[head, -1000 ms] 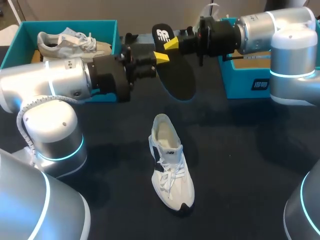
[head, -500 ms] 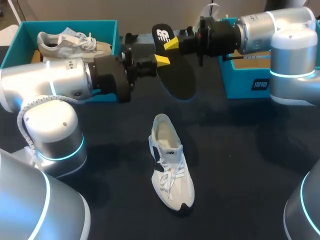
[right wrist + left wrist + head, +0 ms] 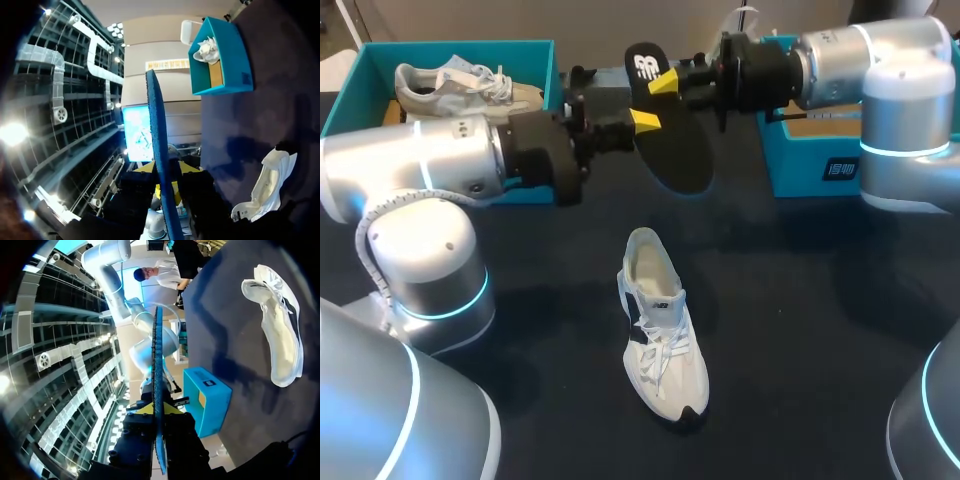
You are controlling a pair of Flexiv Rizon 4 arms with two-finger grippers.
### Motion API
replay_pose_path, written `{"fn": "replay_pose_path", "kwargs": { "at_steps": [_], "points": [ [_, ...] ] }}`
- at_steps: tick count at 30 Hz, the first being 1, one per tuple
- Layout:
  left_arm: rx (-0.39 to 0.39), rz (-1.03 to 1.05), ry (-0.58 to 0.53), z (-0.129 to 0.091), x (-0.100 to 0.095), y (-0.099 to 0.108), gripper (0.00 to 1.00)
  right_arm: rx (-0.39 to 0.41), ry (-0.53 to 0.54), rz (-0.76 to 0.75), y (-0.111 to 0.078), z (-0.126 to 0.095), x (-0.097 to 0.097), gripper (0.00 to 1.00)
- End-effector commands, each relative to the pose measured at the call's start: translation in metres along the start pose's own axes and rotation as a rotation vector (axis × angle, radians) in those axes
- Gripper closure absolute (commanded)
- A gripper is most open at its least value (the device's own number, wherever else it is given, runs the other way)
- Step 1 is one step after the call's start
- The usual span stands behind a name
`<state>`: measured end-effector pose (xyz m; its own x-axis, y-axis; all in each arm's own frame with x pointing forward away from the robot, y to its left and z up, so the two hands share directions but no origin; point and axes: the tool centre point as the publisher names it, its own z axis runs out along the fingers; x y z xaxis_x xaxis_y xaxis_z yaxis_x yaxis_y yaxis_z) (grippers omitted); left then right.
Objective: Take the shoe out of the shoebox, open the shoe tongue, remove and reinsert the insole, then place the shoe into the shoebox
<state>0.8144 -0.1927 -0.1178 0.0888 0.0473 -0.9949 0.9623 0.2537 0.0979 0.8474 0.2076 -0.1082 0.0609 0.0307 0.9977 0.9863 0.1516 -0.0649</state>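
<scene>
A black insole [image 3: 672, 135] hangs in the air over the far part of the table, edge-on between both grippers. My left gripper [image 3: 642, 120] is shut on its side edge; in the left wrist view the insole [image 3: 157, 365] runs straight out from between that gripper's [image 3: 159, 412] fingers. My right gripper [image 3: 665, 83] is at the heel end, open, with the insole [image 3: 156, 125] standing loosely between its [image 3: 166, 175] parted fingers. The white shoe [image 3: 660, 320] lies on the dark table, toe toward me, its mouth empty. It also shows as the shoe [image 3: 280, 330] and the shoe [image 3: 265, 190].
A teal shoebox [image 3: 360, 70] at the far left holds a second white shoe [image 3: 460, 85]. Another teal box [image 3: 810, 160] stands at the far right under my right arm, also seen as the box [image 3: 207, 400]. Dark open table surrounds the shoe.
My left gripper has closed on the insole's edge. The right gripper's fingers have come apart around the heel end, and the insole has shifted slightly upward.
</scene>
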Motion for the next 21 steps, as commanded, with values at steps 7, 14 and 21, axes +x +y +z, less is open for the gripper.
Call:
{"fn": "replay_pose_path", "kwargs": {
  "at_steps": [7,14,21],
  "points": [
    [-0.028,-0.244,0.056,-0.037,0.003,-0.002,1.0,-0.017,0.013,-0.053,-0.019,-0.013,0.002,0.0],
    [-0.062,-0.875,0.154,-0.057,-0.001,-0.013,1.0,-0.03,-0.003,-0.067,-0.027,-0.02,0.0,0.0],
    [-0.05,-0.786,0.146,-0.059,-0.006,-0.016,1.0,-0.064,-0.005,-0.069,-0.03,-0.021,0.001,0.0]
  ]
}}
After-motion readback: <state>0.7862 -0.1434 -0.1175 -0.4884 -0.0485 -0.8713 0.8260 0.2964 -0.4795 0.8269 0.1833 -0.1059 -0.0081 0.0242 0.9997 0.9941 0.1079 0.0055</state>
